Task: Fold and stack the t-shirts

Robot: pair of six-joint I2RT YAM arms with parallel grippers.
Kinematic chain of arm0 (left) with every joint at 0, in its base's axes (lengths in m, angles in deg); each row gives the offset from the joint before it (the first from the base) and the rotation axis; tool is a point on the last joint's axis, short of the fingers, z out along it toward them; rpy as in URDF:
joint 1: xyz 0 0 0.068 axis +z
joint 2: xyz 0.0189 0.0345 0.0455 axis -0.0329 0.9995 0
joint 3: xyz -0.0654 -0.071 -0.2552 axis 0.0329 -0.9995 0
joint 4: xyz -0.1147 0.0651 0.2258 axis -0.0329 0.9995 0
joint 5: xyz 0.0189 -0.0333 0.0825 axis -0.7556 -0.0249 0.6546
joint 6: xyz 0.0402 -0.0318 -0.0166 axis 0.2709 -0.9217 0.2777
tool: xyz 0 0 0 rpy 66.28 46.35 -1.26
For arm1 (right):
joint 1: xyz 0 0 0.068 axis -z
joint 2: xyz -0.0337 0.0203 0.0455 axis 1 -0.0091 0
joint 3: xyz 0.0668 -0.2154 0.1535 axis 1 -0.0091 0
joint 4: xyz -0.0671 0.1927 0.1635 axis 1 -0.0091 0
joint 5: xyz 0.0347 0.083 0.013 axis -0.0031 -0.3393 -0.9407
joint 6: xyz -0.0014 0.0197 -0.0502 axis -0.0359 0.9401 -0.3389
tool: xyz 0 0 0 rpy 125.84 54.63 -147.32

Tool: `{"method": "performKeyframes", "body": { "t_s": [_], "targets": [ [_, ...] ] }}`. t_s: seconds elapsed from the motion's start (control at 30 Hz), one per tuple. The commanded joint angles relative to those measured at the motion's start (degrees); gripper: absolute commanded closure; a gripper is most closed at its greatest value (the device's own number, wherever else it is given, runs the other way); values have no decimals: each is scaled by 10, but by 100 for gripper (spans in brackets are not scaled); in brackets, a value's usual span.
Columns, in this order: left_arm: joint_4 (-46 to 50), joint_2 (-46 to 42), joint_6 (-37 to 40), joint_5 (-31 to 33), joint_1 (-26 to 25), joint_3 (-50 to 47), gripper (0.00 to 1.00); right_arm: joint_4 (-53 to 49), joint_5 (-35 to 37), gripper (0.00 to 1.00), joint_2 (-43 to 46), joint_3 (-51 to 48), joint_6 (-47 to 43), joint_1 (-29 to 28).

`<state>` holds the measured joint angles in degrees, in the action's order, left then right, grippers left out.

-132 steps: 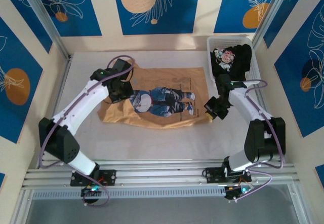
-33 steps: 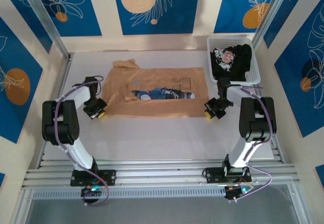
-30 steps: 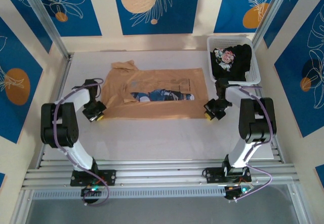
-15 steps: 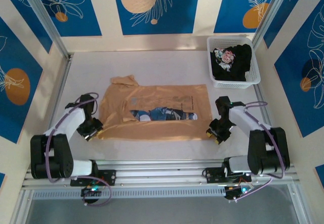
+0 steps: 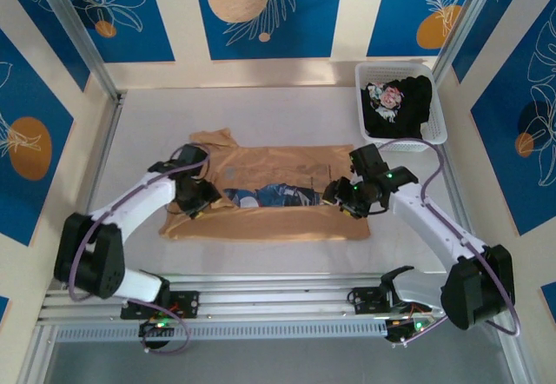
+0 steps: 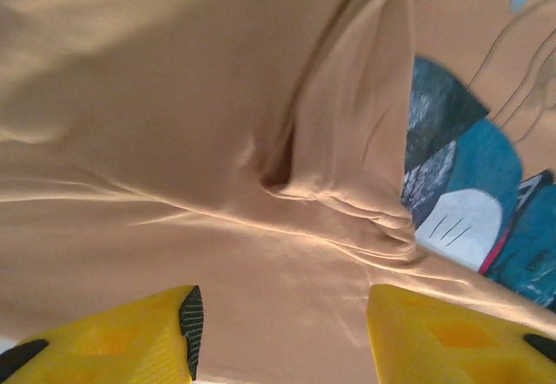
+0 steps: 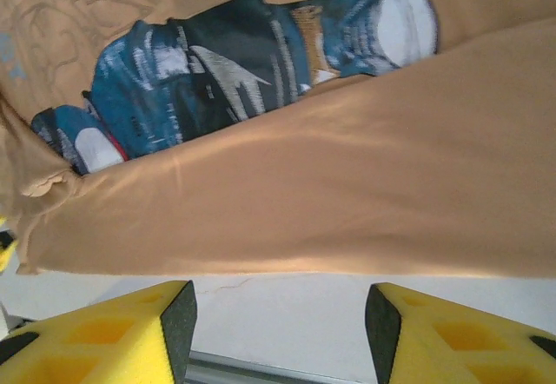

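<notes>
From above: tan-orange t-shirt (image 5: 261, 223) flat on the table (image 5: 261, 110), to the left of the white mesh basket (image 5: 360, 84) and nearer the arm bases than it. Long axis running left to right, one short end toward the basket's side, the end with the rumpled sleeve pointing away from the basket. Folded lengthwise, with a narrow band of the blue and white cartoon print (image 5: 278, 195) left open between the near flap and the far part. Inside the basket, black t-shirt (image 5: 413, 106) in a heap, pink-white print up. Over the tan tee's end farthest from the basket, left tool (image 5: 193, 201); over the end closest to the basket, right tool (image 5: 346, 201), nearer the bases than the basket and a little to its left. Too small here to judge either opening.

From the left wrist: yellow fingers (image 6: 113, 340) wide apart, gripping nothing, tan cloth spread beyond them. Creased fold ridge running away from the tool, with blue, white and grey print showing to its right.

From the right wrist: fingers (image 7: 95, 327) likewise spread wide, with nothing between them but bare white table. Near folded edge of the tan tee just beyond the tips, lying across the view; print band past it, tan cloth again beyond
</notes>
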<state>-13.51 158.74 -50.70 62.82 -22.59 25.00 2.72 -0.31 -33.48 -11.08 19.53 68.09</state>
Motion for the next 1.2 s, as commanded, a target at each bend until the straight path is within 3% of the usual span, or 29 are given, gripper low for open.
{"method": "performKeyframes", "body": {
  "t_s": [0.0, 0.43, 0.63, 0.83, 1.17],
  "targets": [
    [-35, 41, -14, -14, -7, 28, 50, 19, -31, 44, -5, 20, -12, -3],
    [-6, 124, 73, 56, -8, 83, 64, 5, -35, 44, 24, 0, 1, -2],
    [-15, 140, 84, 38, -11, 108, 100, -5, -28, 47, 27, -1, 3, 7],
    [26, 166, 118, 40, -34, 181, 100, -6, -26, 50, 23, 0, 4, 16],
    [133, 307, 213, 35, -80, 351, 100, -11, -38, 52, 8, -2, 3, 33]
  ]
}}
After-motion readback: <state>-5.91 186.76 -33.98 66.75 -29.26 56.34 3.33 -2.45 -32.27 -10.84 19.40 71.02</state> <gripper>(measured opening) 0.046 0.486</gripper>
